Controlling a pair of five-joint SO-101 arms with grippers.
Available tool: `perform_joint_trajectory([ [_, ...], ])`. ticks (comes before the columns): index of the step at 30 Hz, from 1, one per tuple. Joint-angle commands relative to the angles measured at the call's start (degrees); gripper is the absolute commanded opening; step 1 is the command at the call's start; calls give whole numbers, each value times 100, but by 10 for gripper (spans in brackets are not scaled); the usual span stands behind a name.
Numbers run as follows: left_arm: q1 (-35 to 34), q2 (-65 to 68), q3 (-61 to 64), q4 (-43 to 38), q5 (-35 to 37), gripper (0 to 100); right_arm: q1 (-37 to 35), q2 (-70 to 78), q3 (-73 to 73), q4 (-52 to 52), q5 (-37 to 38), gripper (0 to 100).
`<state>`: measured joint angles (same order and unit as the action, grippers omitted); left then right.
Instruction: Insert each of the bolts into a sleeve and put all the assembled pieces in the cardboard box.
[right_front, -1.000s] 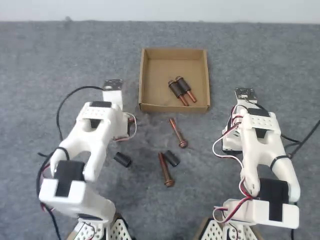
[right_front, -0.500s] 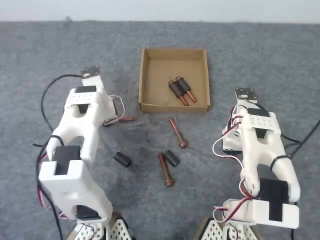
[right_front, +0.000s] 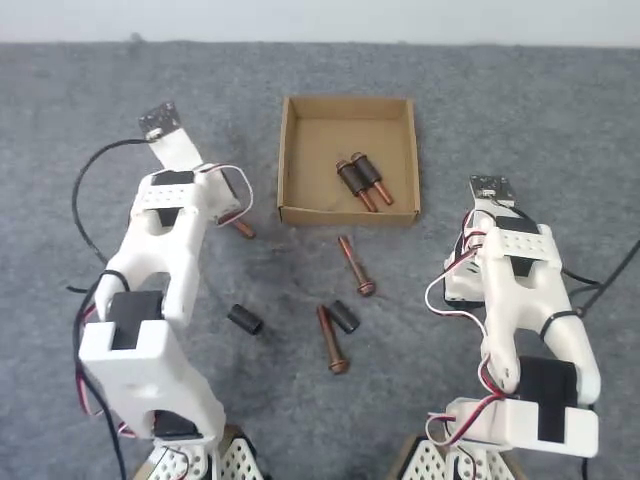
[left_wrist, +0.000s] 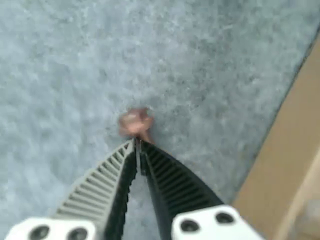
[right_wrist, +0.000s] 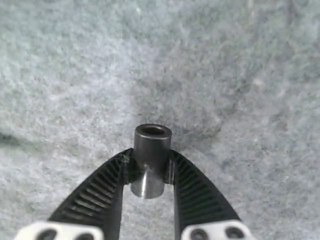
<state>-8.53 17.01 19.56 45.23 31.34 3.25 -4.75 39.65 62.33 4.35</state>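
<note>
My left gripper (left_wrist: 137, 145) is shut on a copper bolt (left_wrist: 135, 122) just above the carpet, left of the cardboard box (right_front: 292, 160); the same bolt (right_front: 243, 228) sticks out beside the left arm in the high view. A black sleeve (right_wrist: 152, 145) stands upright between the fingers of my right gripper (right_wrist: 150, 156), which is shut on it. Two assembled pieces (right_front: 362, 182) lie in the box. Two loose bolts (right_front: 355, 265) (right_front: 332, 340) and two loose sleeves (right_front: 244, 319) (right_front: 345, 317) lie on the carpet between the arms.
Grey carpet (right_front: 80, 110) covers the table. The box's front wall (right_front: 345, 213) stands just beyond the loose bolts. The right arm (right_front: 515, 270) sits folded at the right side. A black cable (right_front: 95, 190) loops off the left arm.
The left arm has swung to the left and farther back, carrying the bolt, which has turned from lying sideways to pointing down-right. The right arm has not moved.
</note>
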Motion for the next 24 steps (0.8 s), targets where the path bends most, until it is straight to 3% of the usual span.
perform_joint_trajectory([
  [1, 176, -598, -251, 360, 308, 11, 40, -268, -44, -40, 105, 9],
  [17, 9, -765, -154, 475, 519, 13, 31, -268, 9, -84, 105, 9],
  [24, 26, -765, -136, 484, 730, 147, 31, -268, 9, -84, 105, 9],
])
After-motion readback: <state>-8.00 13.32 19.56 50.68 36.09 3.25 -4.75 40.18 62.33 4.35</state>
